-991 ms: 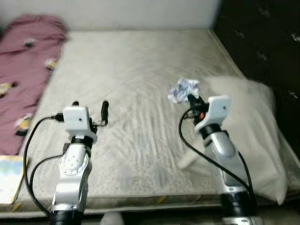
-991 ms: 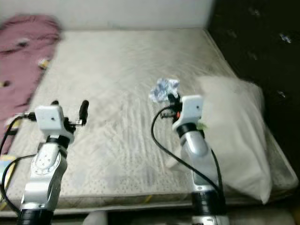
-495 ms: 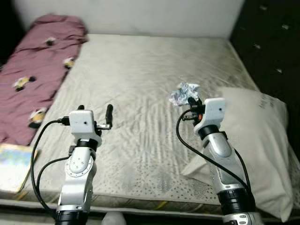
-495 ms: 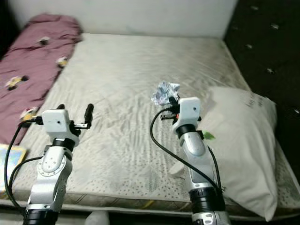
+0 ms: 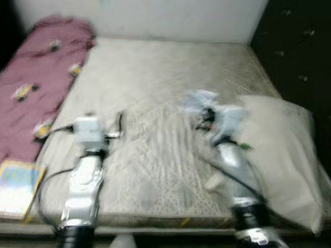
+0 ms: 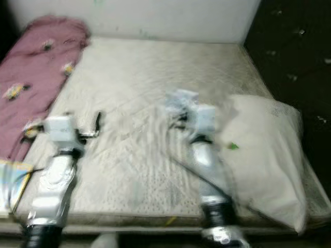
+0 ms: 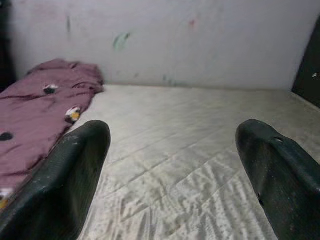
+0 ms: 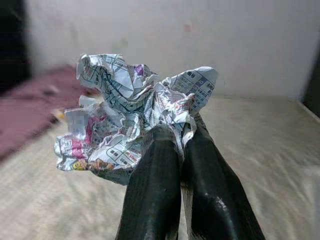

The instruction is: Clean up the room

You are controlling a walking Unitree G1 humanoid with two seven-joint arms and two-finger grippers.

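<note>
My right gripper is shut on a crumpled ball of printed paper, held up over the bare mattress. In the blurred head views that paper sits just beyond the right wrist, above the middle of the bed. My left gripper stands open with nothing between its fingers, raised over the left half of the mattress; in the left eye view the left gripper shows at the end of the left arm.
A white pillow lies on the right side of the bed. A maroon blanket with small prints runs along the left edge. A colourful book lies at the near left. Dark tufted headboard on the right, white wall behind.
The whole picture has shifted slightly and gone blurred, so the camera is moving. Both arms keep their raised poses, and the right gripper still holds the paper.
</note>
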